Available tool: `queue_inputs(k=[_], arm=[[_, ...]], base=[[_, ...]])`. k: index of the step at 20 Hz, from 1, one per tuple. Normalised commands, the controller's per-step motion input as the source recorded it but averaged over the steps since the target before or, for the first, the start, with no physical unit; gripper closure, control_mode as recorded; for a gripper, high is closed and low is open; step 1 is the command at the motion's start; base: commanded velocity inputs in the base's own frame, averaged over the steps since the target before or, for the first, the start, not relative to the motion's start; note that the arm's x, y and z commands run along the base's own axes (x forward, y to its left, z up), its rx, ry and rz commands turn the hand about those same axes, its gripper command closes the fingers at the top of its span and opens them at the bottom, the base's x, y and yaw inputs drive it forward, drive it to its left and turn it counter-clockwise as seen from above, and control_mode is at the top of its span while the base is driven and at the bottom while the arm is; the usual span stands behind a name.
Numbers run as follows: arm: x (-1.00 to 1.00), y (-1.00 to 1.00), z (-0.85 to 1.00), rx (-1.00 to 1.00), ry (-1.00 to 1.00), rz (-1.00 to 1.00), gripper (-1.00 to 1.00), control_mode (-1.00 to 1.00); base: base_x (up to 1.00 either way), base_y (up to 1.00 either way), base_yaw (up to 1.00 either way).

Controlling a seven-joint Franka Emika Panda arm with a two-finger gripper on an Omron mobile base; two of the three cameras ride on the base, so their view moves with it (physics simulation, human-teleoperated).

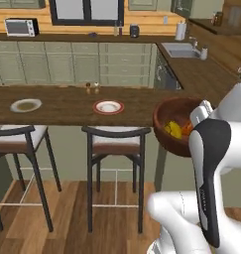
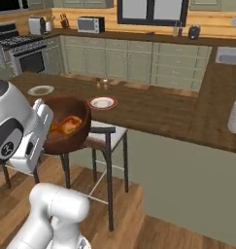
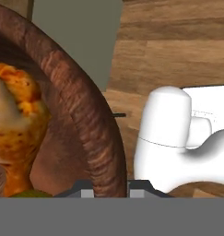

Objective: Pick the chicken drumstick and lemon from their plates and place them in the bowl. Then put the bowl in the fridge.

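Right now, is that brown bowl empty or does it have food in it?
It has food: the bowl holds the lemon and the chicken drumstick, while the gripper grips its rim, lifted off the counter.

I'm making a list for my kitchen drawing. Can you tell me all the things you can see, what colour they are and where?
bowl: one, dark reddish-brown wood, held up off the counter at the arm's end
chicken drumstick: one, orange-brown, inside the bowl
lemon: one, yellow, inside the bowl beside the drumstick
plates: two on the brown counter, a plain white one and a red-rimmed one
stools: two, dark frames with pale seats, under the counter
microwave: one, white, on the back counter
sink: one, grey, in the side counter
stove: one, grey, far left in the right base view
cabinets: pale green, along the back wall
end effector: one, white, its fingers shut on the bowl's rim
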Motion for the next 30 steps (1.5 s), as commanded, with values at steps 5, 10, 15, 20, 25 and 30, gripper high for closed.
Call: queue_inputs(k=[5, 10, 15, 20, 25, 30], arm=[[0.00, 0.00, 0.00, 0.00, 0.00, 0.00, 1.00, 1.00], [0.00, 0.00, 0.00, 0.00, 0.00, 0.00, 1.00, 1.00], [0.00, 0.00, 0.00, 0.00, 0.00, 0.00, 1.00, 1.00], [0.00, 0.00, 0.00, 0.00, 0.00, 0.00, 1.00, 1.00], [0.00, 0.00, 0.00, 0.00, 0.00, 0.00, 1.00, 1.00], [0.00, 0.00, 0.00, 0.00, 0.00, 0.00, 1.00, 1.00]], base=[[-0.17, 0.99, 0.77], [0.23, 0.99, 0.42], [0.39, 1.00, -0.16], [0.86, 1.00, -0.46], [0.75, 1.00, -0.44], [0.58, 1.00, -0.35]])
